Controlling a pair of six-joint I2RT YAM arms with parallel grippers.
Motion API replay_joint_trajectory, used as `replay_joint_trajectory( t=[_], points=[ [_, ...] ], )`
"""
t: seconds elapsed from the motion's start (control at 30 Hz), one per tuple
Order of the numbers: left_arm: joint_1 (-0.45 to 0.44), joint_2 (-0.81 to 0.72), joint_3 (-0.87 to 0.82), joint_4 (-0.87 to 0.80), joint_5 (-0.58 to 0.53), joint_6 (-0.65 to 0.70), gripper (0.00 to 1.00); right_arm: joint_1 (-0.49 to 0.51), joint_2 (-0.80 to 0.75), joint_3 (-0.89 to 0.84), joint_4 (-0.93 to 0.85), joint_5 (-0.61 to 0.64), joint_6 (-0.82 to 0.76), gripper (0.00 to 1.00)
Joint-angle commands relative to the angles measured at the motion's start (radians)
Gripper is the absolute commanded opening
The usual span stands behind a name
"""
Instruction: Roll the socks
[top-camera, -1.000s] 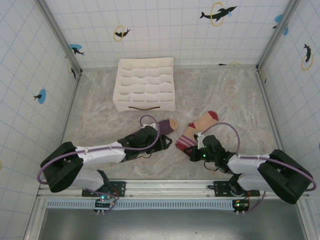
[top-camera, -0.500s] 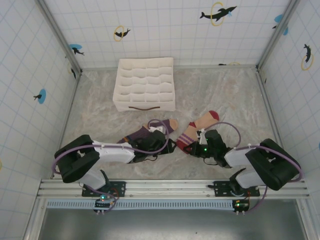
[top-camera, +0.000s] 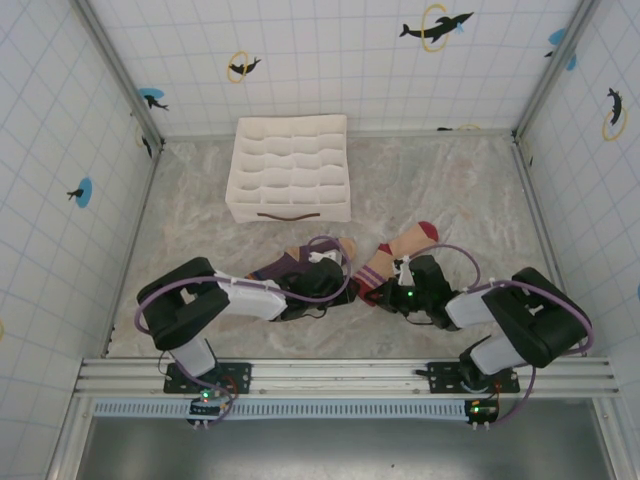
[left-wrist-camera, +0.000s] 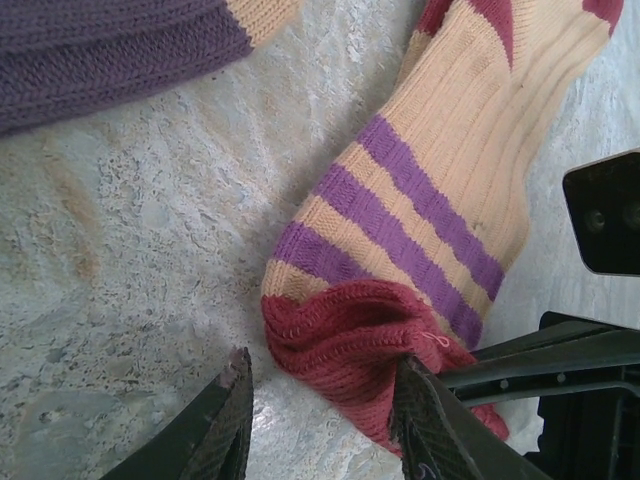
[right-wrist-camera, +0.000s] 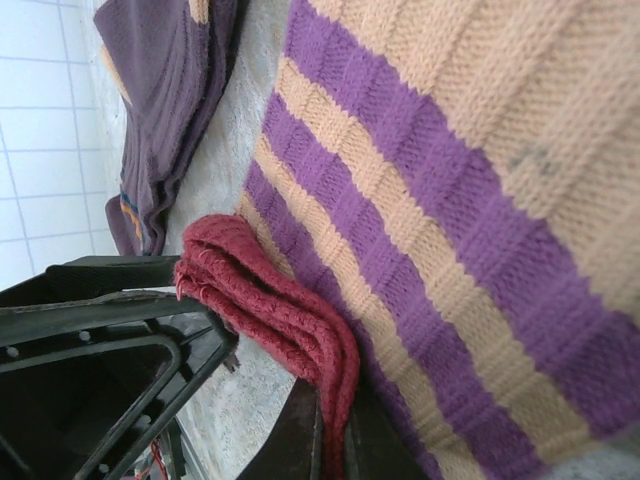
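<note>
The beige purple-striped sock (left-wrist-camera: 450, 180) and the purple sock (left-wrist-camera: 100, 50), upper left, are matt ribbed knit cloth; the marbled tabletop (left-wrist-camera: 130, 300) looks rough and dull.

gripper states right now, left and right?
left gripper: open, part of the red cuff of the beige sock between its fingers.
right gripper: closed on that red cuff.

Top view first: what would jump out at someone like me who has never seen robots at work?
The left arm and right arm meet over two small socks near the table's front: a purple sock on the left, a beige sock with purple stripes on the right. The right arm's fingers pinch the beige sock's red cuff. Behind stands a white gridded box.
</note>
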Motion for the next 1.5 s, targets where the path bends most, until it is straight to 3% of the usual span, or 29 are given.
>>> replay_joint_trajectory(
  t=[0.0, 0.23, 0.4, 0.67, 1.03, 1.27, 1.47],
  points=[
    [-0.007, 0.028, 0.02, 0.023, -0.003, -0.03, 0.39, -0.004, 0.039, -0.009, -0.105, 0.042, 0.02, 0.0],
    [-0.007, 0.07, 0.032, 0.024, -0.004, -0.058, 0.37, -0.006, 0.05, -0.01, -0.085, 0.036, 0.028, 0.0],
    [-0.006, 0.089, 0.069, -0.067, -0.022, -0.054, 0.33, -0.01, 0.048, -0.022, -0.053, 0.033, 0.035, 0.0],
    [0.027, 0.126, 0.099, -0.149, 0.032, -0.051, 0.01, -0.019, 0.011, -0.029, -0.049, 0.045, 0.018, 0.01],
    [0.078, 0.043, 0.166, -0.395, 0.005, 0.016, 0.0, -0.011, -0.282, 0.08, -0.357, 0.104, -0.245, 0.53],
    [0.108, 0.007, 0.201, -0.511, 0.047, 0.048, 0.0, 0.109, -0.461, 0.162, -0.583, 0.384, -0.501, 0.69],
    [0.117, -0.027, 0.207, -0.531, 0.077, 0.053, 0.0, 0.366, -0.473, 0.199, -0.641, 0.743, -0.691, 0.69]
  ],
)
